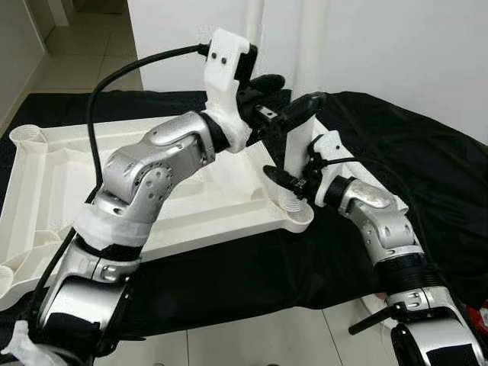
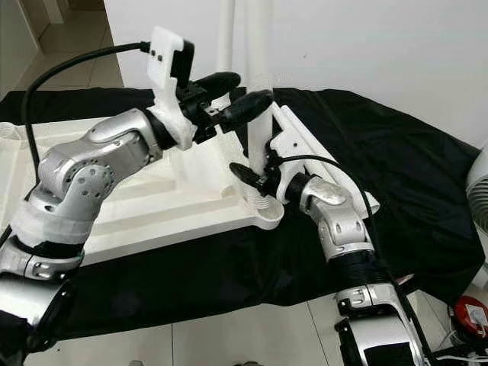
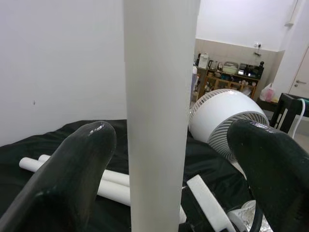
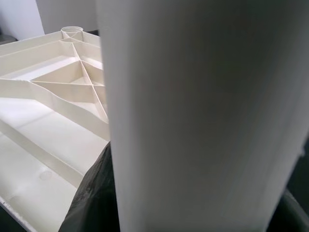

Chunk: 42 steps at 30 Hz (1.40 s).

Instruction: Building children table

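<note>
The white table top [image 1: 46,175] lies upside down on a black cloth, ribs facing up. A white table leg [image 1: 300,149] stands upright in the corner socket [image 1: 297,207] nearest my right arm. My right gripper [image 1: 293,183] is shut on the leg just above the socket; in the right wrist view the leg [image 4: 193,111] is pressed between the dark fingers. Higher up, my left gripper [image 1: 282,95] is open with a finger on each side of the leg [image 3: 159,116], and small gaps show on both sides.
Spare white legs [image 2: 305,137] lie on the black cloth [image 2: 412,175] behind the right arm. A white fan [image 3: 227,116] stands at the far right, a red object [image 2: 469,313] on the tiled floor below it. A white wall rises close behind.
</note>
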{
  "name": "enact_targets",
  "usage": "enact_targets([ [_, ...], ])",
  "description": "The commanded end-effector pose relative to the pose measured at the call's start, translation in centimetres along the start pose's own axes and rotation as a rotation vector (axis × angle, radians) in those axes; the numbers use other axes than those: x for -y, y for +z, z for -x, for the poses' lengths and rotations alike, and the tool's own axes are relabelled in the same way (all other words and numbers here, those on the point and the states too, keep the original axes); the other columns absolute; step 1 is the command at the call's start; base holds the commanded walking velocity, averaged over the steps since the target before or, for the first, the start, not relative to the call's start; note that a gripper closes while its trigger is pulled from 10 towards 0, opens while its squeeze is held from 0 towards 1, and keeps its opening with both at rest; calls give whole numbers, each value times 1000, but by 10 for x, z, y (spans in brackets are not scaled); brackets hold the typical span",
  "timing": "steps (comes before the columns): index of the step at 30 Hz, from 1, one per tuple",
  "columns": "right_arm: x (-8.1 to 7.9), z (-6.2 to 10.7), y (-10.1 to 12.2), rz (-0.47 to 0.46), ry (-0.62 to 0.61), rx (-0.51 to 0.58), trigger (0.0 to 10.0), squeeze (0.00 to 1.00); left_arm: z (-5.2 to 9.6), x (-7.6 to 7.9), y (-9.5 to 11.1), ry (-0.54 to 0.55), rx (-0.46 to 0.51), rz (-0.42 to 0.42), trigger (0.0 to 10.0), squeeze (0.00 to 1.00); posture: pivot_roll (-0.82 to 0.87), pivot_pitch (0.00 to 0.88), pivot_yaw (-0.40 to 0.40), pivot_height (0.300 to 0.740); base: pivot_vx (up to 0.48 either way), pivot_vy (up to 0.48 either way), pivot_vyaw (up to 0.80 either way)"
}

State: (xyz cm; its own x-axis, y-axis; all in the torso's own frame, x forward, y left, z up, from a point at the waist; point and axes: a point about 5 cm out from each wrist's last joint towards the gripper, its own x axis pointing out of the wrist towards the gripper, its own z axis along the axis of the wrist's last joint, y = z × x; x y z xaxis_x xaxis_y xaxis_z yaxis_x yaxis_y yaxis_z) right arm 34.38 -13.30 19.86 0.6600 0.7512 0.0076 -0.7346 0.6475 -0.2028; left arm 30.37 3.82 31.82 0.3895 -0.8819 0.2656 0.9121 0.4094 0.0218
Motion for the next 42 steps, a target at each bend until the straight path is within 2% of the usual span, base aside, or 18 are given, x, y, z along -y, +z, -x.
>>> enact_targets([
  [1,1,-2,4,26,16,5,10000,0,-4,22,5,-375,12,-18,10000,0,60,0,-52,740,0,0,0],
  [10,-4,-6,4,47,53,-6,10000,0,-25,14,10,-274,1,24,10000,0,52,0,-43,740,0,0,0],
  [18,-4,-6,3,51,55,-12,10000,0,-32,9,16,-230,15,60,10000,0,52,0,-42,740,0,0,0],
  [19,-3,-6,2,51,55,-15,10000,0,-33,7,19,-221,30,89,1608,0,52,0,-42,740,0,0,0],
  [20,-3,-6,2,51,55,-16,10000,0,-33,5,21,-210,43,103,0,0,52,0,-42,740,0,0,0],
  [28,-2,-6,3,45,47,-18,10000,0,-35,2,23,-199,43,119,0,0,52,0,-41,740,0,0,0],
  [34,-2,-7,2,23,44,-24,10000,0,-37,0,23,-194,32,109,0,0,54,0,-40,740,0,0,0],
  [36,0,-7,1,14,22,-28,10000,0,-38,0,22,-183,7,82,0,0,56,0,-38,740,0,0,0],
  [37,0,-7,1,9,11,-31,10000,0,-38,-1,21,-181,-2,81,3647,0,55,0,-36,740,0,0,0],
  [38,0,-7,1,9,11,-31,10000,0,-38,-1,21,-181,-2,81,3647,0,55,0,-36,740,0,0,0],
  [39,3,-7,1,-3,-11,-32,10000,0,-38,-1,21,-182,-7,76,1412,0,52,0,-34,740,0,0,0],
  [40,3,-7,1,-5,-18,-30,10000,0,-38,-1,21,-182,-7,75,1412,0,52,0,-34,740,0,0,0],
  [41,4,-7,1,-10,-33,-25,10000,75,-38,-1,21,-173,-10,72,7922,0,51,0,-32,740,0,0,0],
  [42,5,-7,2,-13,-44,-22,10000,75,-39,-1,22,-166,-12,70,7922,0,51,0,-32,740,0,0,0],
])
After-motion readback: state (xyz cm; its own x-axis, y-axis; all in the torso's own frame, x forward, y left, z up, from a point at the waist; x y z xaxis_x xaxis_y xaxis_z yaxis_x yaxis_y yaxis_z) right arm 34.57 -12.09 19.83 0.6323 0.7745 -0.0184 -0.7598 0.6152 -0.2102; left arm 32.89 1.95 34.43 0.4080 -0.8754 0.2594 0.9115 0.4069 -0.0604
